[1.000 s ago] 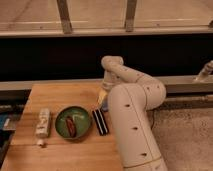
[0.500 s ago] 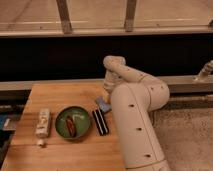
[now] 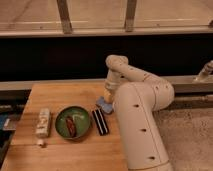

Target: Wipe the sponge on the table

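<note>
The light-blue sponge lies flat on the wooden table near its right edge, partly covered by the arm. My gripper comes down from the white arm right above the sponge and appears to press on it. The arm's large white body hides the table's right side.
A black ridged block lies just in front of the sponge. A green bowl with a brown item in it sits mid-table. A pale bottle lies to the left, with a small cap near it. A dark wall runs behind.
The gripper has shifted slightly right with the sponge beneath it; more of the blue pad now shows beside the arm.
</note>
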Robot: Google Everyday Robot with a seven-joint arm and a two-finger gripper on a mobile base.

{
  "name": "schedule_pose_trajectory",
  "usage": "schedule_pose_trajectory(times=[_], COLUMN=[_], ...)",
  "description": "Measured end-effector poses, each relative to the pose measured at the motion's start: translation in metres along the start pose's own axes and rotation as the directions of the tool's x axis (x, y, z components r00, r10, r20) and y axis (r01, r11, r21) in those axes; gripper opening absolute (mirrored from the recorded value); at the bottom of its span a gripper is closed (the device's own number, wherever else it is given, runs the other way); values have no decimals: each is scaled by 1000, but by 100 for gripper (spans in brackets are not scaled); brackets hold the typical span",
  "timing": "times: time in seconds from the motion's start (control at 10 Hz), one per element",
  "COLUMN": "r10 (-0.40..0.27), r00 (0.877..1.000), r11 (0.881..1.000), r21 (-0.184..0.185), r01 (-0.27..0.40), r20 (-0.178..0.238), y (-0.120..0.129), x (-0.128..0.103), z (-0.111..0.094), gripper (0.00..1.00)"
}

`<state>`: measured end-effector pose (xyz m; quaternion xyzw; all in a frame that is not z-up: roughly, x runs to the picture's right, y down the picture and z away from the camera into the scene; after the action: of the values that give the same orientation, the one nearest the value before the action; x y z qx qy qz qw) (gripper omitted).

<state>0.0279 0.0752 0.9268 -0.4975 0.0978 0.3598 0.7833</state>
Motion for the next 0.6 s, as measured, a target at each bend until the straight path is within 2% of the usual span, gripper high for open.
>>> schedule_pose_trajectory(times=[0.3,0.6], r10=[41,92], r00=[999,996], r11=[999,994], r21=[21,63], r01=[-41,-92], r20=[11,3], y=[-12,-44], x=[10,7], z=[-13,-31], gripper=[0,0])
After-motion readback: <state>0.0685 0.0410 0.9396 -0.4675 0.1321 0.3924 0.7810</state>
